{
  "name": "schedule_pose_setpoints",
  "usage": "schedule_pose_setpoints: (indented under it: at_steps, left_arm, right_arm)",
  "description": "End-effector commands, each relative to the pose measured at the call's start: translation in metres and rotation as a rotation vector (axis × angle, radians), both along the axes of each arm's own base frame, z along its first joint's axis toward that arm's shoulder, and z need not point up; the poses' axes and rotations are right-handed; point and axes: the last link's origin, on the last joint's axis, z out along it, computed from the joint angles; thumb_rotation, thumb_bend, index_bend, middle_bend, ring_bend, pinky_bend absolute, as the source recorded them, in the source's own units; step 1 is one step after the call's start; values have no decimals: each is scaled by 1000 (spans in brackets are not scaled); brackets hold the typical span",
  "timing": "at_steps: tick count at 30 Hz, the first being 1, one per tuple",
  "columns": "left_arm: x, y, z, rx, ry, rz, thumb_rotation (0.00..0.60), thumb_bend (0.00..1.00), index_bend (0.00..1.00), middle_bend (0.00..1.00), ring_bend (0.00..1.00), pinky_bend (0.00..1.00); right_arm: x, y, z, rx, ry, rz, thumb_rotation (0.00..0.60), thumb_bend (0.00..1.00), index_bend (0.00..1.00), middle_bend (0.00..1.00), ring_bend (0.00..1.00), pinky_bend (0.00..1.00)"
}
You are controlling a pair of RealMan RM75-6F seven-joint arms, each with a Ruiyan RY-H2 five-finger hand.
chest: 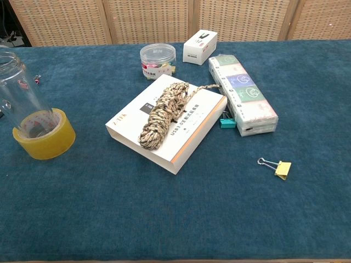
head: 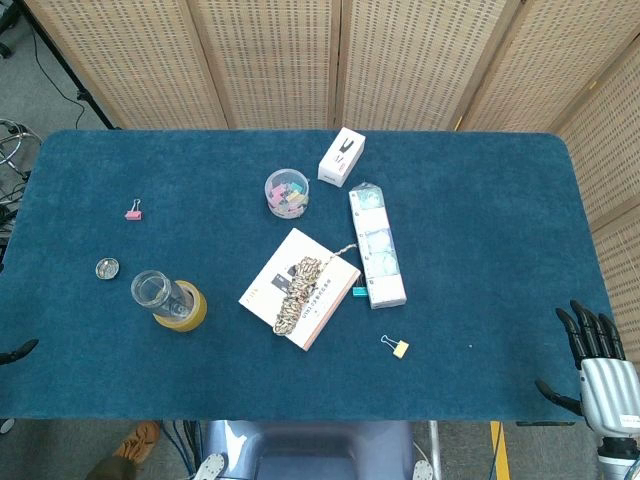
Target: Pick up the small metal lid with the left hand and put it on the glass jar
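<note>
The small metal lid [head: 107, 268] lies flat on the blue table near its left side. Just right of it the empty glass jar [head: 153, 290] [chest: 21, 90] stands upright inside a yellow tape roll [head: 187, 310] [chest: 46, 140]. The chest view does not show the lid. Of my left hand [head: 17, 351] only a dark tip shows at the frame's left edge, below the lid and apart from it. My right hand [head: 592, 342] hovers at the table's front right corner, fingers straight and apart, holding nothing.
A white product box with a coil of rope [chest: 163, 114] lies mid-table, beside a long pack [head: 377, 246] [chest: 241, 94]. Behind are a clear tub of clips [head: 286, 192] and a white box [head: 341, 157]. Pink [head: 132, 212] and yellow binder clips [head: 398, 346] lie loose.
</note>
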Motion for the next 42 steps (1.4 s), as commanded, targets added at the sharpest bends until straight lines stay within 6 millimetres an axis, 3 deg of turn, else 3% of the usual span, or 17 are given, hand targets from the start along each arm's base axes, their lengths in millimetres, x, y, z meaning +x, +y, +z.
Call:
schedule_pose_setpoints:
  at_steps: [1, 11, 14, 20, 24, 32, 42]
  left_arm:
    - [0, -1, 0, -2, 1, -2, 600, 0, 0, 0, 0, 0]
    - [-5, 6, -1, -3, 14, 10, 600, 7, 0, 0, 0, 0]
    - [-13, 26, -2, 0, 10, 31, 600, 81, 17, 0, 0, 0]
    - [-43, 84, -15, -53, -30, 130, 600, 206, 301, 0, 0, 0]
    - [-58, 115, -30, -73, -29, 173, 600, 278, 393, 0, 0, 0]
    - [-69, 159, -67, -142, -44, 184, 600, 380, 425, 0, 0, 0]
    - [-62, 187, -99, -207, 0, 176, 600, 388, 438, 0, 0, 0]
  right_arm:
    - [-1, -2, 1, 0, 3, 5, 600, 0, 0, 0, 0, 0]
    - [1, -8, 5, -10, -24, 34, 600, 0, 0, 0, 0, 0]
    - [0, -10, 8, -19, -33, 33, 600, 0, 0, 0, 0, 0]
    - [-3, -11, 13, -35, -54, 28, 600, 0, 0, 0, 0, 0]
    - [-5, -11, 14, -39, -59, 28, 600, 0, 0, 0, 0, 0]
    - [-8, -14, 12, -31, -64, 20, 600, 0, 0, 0, 0, 0]
    - [-7, -15, 5, -11, -58, 26, 600, 0, 0, 0, 0, 0]
